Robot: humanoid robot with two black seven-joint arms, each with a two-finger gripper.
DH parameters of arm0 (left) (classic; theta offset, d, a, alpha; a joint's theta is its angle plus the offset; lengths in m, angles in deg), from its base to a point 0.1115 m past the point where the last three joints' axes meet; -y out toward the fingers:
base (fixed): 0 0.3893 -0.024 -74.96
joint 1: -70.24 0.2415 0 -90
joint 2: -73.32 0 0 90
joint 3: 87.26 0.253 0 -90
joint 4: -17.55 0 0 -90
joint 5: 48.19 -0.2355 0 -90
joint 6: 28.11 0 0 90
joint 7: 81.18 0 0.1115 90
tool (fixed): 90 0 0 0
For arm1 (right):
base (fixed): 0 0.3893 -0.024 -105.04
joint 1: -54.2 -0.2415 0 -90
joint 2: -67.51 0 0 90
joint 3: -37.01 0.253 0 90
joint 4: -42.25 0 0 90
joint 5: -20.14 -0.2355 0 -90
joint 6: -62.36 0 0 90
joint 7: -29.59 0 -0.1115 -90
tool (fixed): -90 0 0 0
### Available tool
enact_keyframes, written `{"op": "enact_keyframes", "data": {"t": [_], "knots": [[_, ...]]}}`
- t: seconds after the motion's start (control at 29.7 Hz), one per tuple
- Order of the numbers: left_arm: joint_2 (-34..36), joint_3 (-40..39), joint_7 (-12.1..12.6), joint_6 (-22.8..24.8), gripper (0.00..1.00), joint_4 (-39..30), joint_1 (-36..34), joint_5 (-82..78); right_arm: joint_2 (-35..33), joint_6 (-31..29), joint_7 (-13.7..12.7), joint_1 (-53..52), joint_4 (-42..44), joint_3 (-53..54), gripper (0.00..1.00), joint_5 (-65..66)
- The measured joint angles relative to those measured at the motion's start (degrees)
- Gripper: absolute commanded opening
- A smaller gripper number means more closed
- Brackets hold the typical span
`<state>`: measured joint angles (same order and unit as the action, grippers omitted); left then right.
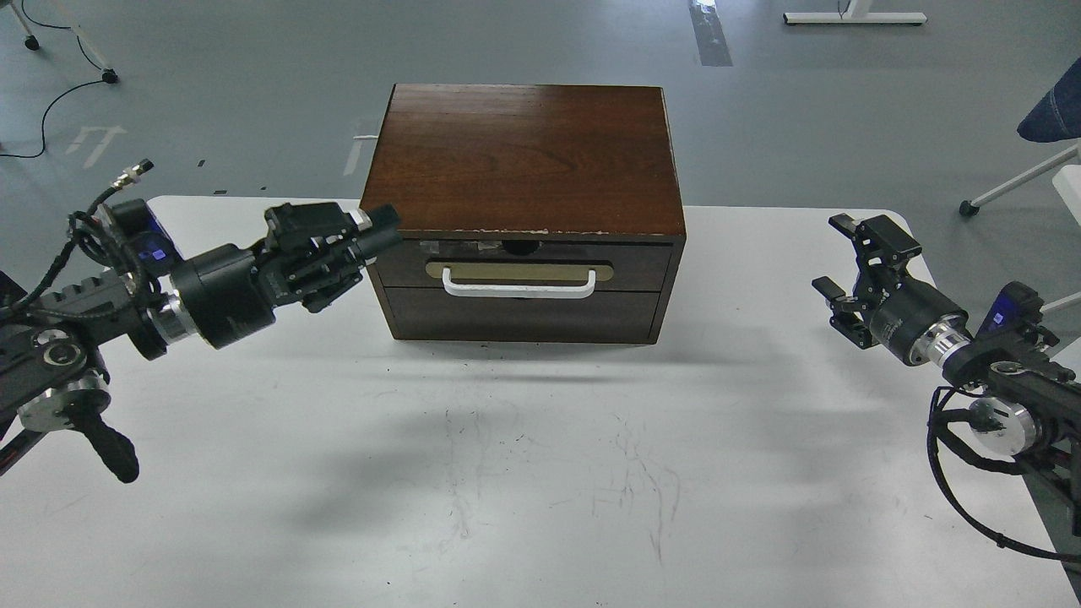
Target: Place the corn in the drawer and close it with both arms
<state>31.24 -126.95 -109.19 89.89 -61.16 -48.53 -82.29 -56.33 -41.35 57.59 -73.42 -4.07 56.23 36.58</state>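
The drawer of the dark brown cabinet is pushed in flush, with its white bar handle on the tan plate. The corn is out of view. My left gripper is raised at the cabinet's front left corner, level with the drawer's top edge and clear of the handle; its fingers overlap, so I cannot tell their gap. My right gripper is open and empty, hovering over the table's right side, well away from the cabinet.
The plain panel sits below the drawer. The white table stretches in front of the cabinet, marked with faint scratches. Chair legs and cables lie on the grey floor beyond the table.
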Motion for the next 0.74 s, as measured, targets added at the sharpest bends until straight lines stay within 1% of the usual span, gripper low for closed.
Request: {"op": "enact_keyframes", "data": {"t": [0.1,0.17,0.4,0.54,0.64,0.74], "knots": [[-0.3,-2.0,0.0,0.0,0.99,2.0,1.7,4.0,0.3,0.0,0.0,0.1,0.0,0.8,1.0,0.0],[-1.3,-4.6,0.0,0.0,0.99,3.4,4.4,5.4,1.2,0.0,0.0,0.2,0.0,1.2,1.0,0.0],[-6.7,-13.0,0.0,0.0,0.99,9.0,13.2,6.2,2.9,1.3,0.0,0.2,0.3,2.6,1.0,0.0],[-8.7,-15.2,0.0,0.0,0.99,11.0,16.3,6.1,4.1,1.6,0.0,0.3,0.2,2.9,1.0,0.0],[-9.5,-15.6,1.2,0.0,0.99,11.7,17.4,5.9,4.7,1.6,0.0,0.2,0.1,2.9,1.0,0.0],[-10.2,-15.7,3.1,0.0,0.99,12.2,18.1,5.3,5.1,1.6,0.0,0.1,-0.1,2.9,1.0,0.0]]}}
